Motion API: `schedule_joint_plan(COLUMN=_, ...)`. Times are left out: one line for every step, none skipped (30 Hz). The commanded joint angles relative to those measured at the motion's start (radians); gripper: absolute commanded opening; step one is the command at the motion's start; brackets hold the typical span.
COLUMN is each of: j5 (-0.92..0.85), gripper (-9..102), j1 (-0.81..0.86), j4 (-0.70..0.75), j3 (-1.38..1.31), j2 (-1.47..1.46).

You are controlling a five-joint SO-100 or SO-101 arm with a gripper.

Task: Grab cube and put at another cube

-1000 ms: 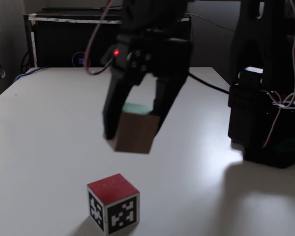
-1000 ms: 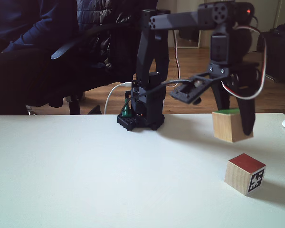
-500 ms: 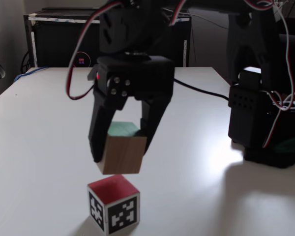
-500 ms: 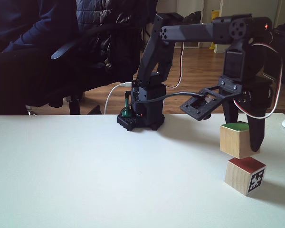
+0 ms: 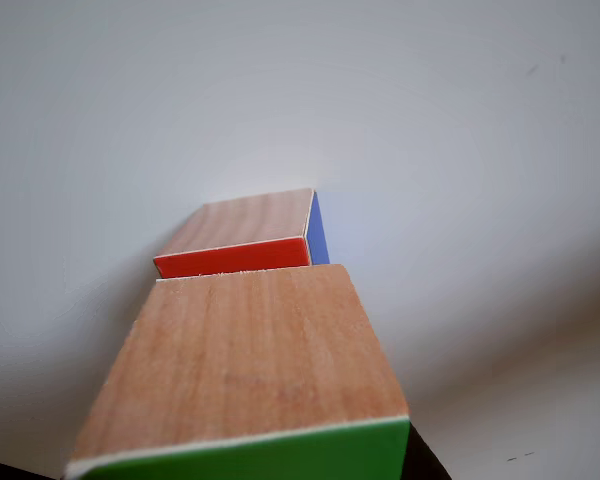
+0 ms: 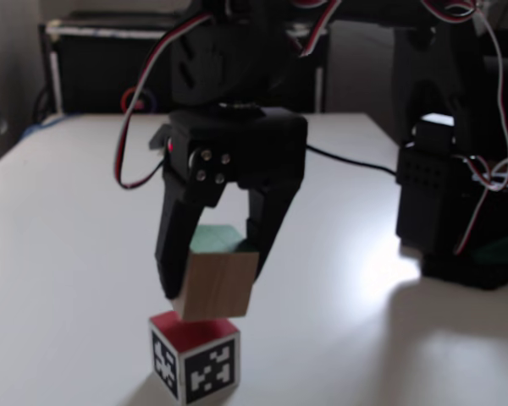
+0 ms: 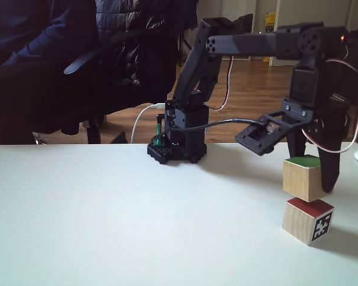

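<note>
Two cubes on show: one green-faced cube, one red-topped cube with black-and-white marker squares on its sides. One arm, with one gripper and its two fingers. One black arm base. One white table. One office chair behind it, in a fixed view.

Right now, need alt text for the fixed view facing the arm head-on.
The end effector holds a green-topped wooden cube right over a red-topped cube with black-and-white marker faces, on a white table. Arm base sits near the middle, at the table's back edge.
</note>
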Motion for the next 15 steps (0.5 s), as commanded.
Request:
schedule_joint_plan(j5=0.006, gripper=16, j1=-0.003, j4=0.011, j3=-0.066, j2=0.002)
schedule_joint_plan(j5=0.006, gripper=17, j1=-0.002, j4=0.012, j3=-0.074, j2=-0.005)
schedule_joint_plan(j5=0.009, gripper=17, j1=0.0, j4=0.017, j3=-0.084, j2=-0.012)
schedule_joint_plan(j5=0.012, gripper=17, j1=0.002, j4=0.025, j3=-0.1, j2=-0.023)
schedule_joint_plan(j5=0.014, gripper=17, j1=0.003, j4=0.029, j3=-0.112, j2=-0.031)
schedule_joint_plan(j5=0.014, gripper=18, j1=0.006, j4=0.031, j3=-0.12, j2=-0.037)
schedule_joint_plan(j5=0.014, gripper=18, j1=0.008, j4=0.034, j3=-0.129, j2=-0.041)
schedule_joint_plan(j5=0.012, gripper=18, j1=0.009, j4=0.041, j3=-0.144, j2=-0.051)
schedule_joint_plan(j5=0.012, gripper=19, j1=0.011, j4=0.054, j3=-0.163, j2=-0.063)
schedule_joint_plan(j5=0.012, gripper=19, j1=0.012, j4=0.061, j3=-0.178, j2=-0.075)
schedule_joint_plan(j5=0.014, gripper=20, j1=0.014, j4=0.069, j3=-0.19, j2=-0.084)
schedule_joint_plan(j5=0.017, gripper=21, j1=0.015, j4=0.075, j3=-0.202, j2=-0.097)
schedule_joint_plan(j5=0.02, gripper=22, j1=0.017, j4=0.08, j3=-0.213, j2=-0.106)
schedule_joint_plan(j5=0.02, gripper=23, j1=0.017, j4=0.084, j3=-0.221, j2=-0.115)
schedule_joint_plan(j5=0.021, gripper=24, j1=0.018, j4=0.092, j3=-0.235, j2=-0.129)
